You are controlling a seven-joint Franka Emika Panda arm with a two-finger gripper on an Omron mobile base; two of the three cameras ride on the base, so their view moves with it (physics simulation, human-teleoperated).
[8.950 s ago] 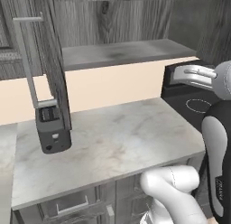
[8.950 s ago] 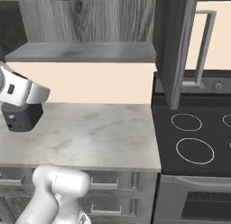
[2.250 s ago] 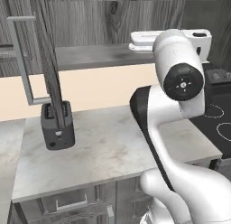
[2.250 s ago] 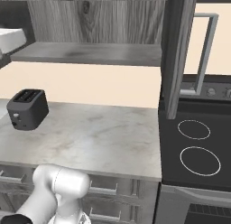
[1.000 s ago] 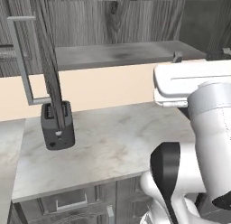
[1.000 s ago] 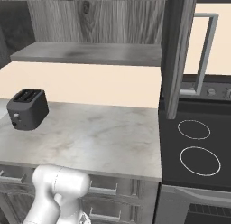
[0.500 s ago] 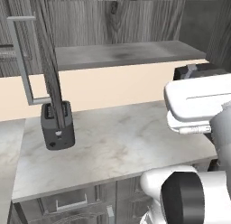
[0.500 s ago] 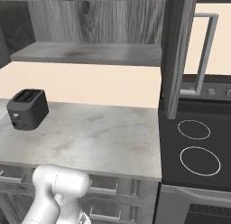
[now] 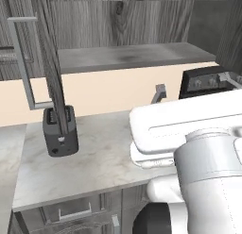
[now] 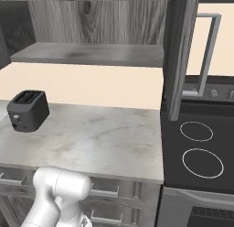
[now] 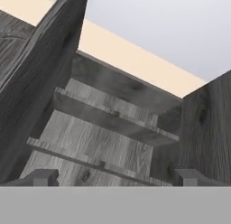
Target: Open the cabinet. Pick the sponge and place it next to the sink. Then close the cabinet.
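Dark grey wood-grain wall cabinet (image 11: 108, 128): both doors swung open, bare shelves straight ahead of the jaws. Jaws (image 11: 115, 177): spread wide, holding nothing. Black toaster (image 10: 27, 110): on the pale marble tabletop (image 10: 91, 139). Sponge's position cannot be told.

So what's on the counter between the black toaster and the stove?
Nothing: in the right base view, bare marble counter runs from the toaster to the stove.
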